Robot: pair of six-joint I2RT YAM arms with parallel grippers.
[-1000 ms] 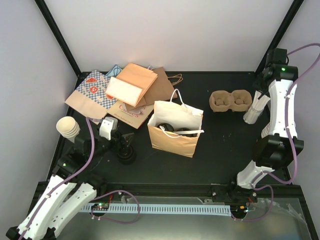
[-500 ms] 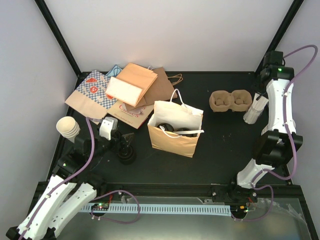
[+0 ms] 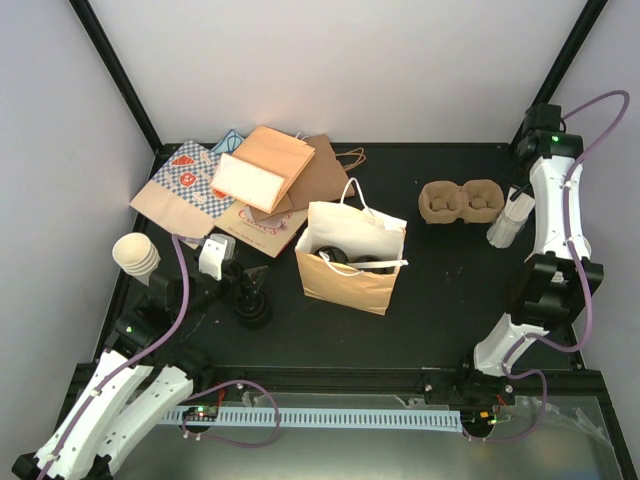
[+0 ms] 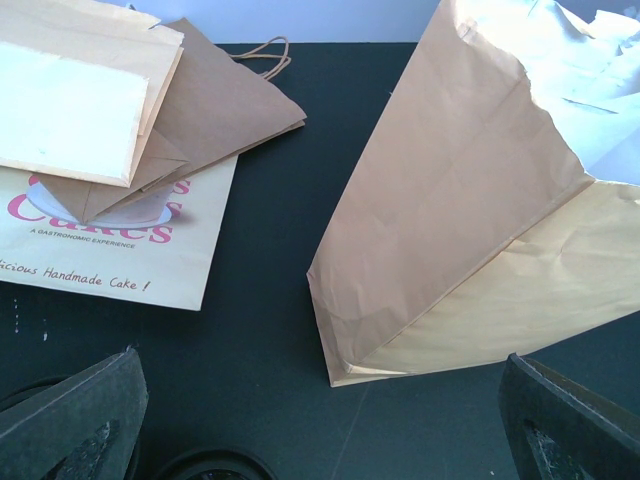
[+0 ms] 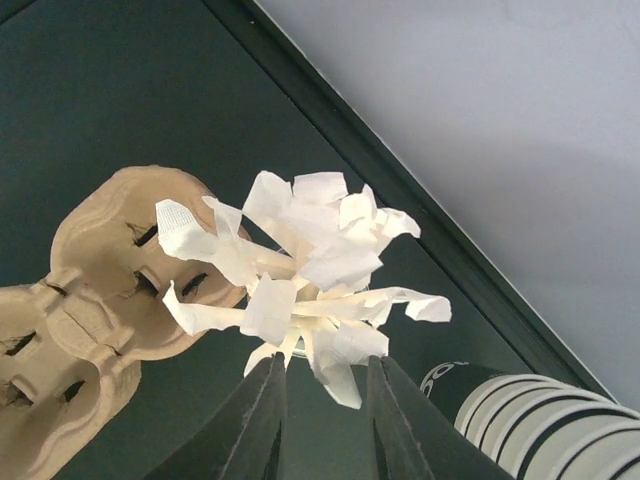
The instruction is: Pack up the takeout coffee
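Presently the right pincer (image 5: 323, 362) is reaching to the far right corner of the worktop (image 3: 440, 300), its two fingers (image 5: 262, 420) part open at the near edge of a bunch of paper-wrapped straws (image 5: 300, 260). I cannot tell whether the fingers are pinching the paper or only close to it. The brown pulp carrier (image 3: 460, 200) is lying just beside the straws, on the side toward the middle of the worktop, with its cup wells facing up. A stack of cream cups (image 5: 540, 420) is showing at the lower right of the right wrist view, near the straws.

The left pincer (image 4: 320, 358) is hanging with its fingers spread wide and gripping nothing, well above the worktop in front of the standing paper bag (image 3: 345, 270). That bag is sitting upright near the middle with its mouth open. Dark round lids (image 3: 340, 258) are showing inside it, but the cups under them are hidden. A loose stack of black lids (image 3: 255, 312) is resting just beside the left pincer. Flat paper bags (image 3: 250, 185) are lying piled at the far left, and more cream cups (image 3: 135, 255) are sitting at the left edge.
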